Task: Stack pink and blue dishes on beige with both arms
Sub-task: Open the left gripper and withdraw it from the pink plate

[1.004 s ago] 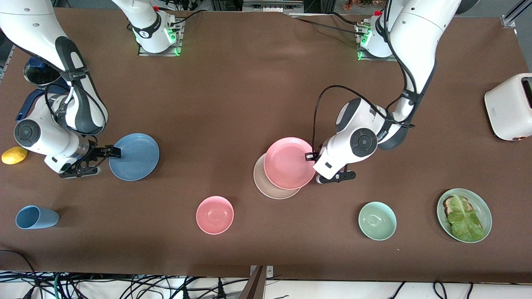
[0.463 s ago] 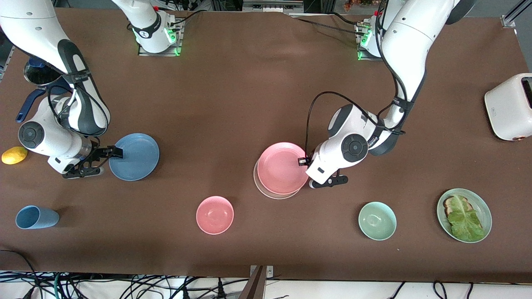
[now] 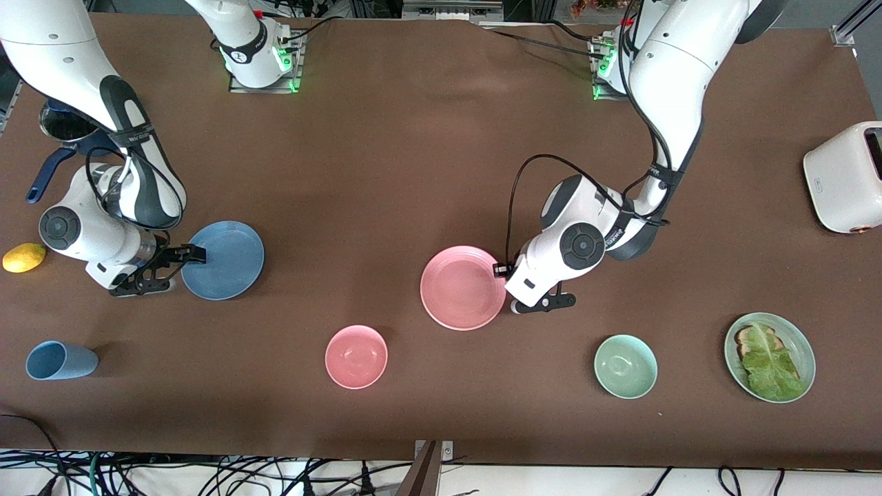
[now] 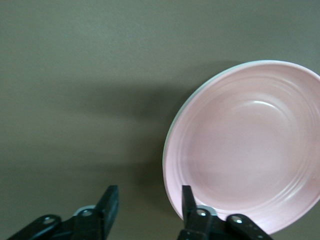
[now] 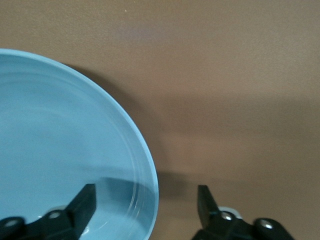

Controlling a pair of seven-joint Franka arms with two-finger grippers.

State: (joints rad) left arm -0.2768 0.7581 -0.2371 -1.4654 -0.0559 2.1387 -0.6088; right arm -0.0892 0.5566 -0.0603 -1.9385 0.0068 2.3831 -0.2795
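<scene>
The pink plate lies flat in the middle of the table, on top of the beige plate. It covers the beige plate almost wholly; only a thin pale edge shows round the pink rim in the left wrist view. My left gripper is open at the pink plate's edge toward the left arm's end, with one finger over the rim and bare table between the fingers. The blue plate rests toward the right arm's end. My right gripper is open astride its rim.
Nearer the front camera stand a blue cup, a small pink bowl, a green bowl and a pale green oval plate with toast and lettuce. A white toaster, a lemon and a blue-handled pot sit at the table's ends.
The left arm brought the pink plate toward the front camera and down onto the beige plate, which now barely shows. The right arm shifted slightly at the blue plate's rim.
</scene>
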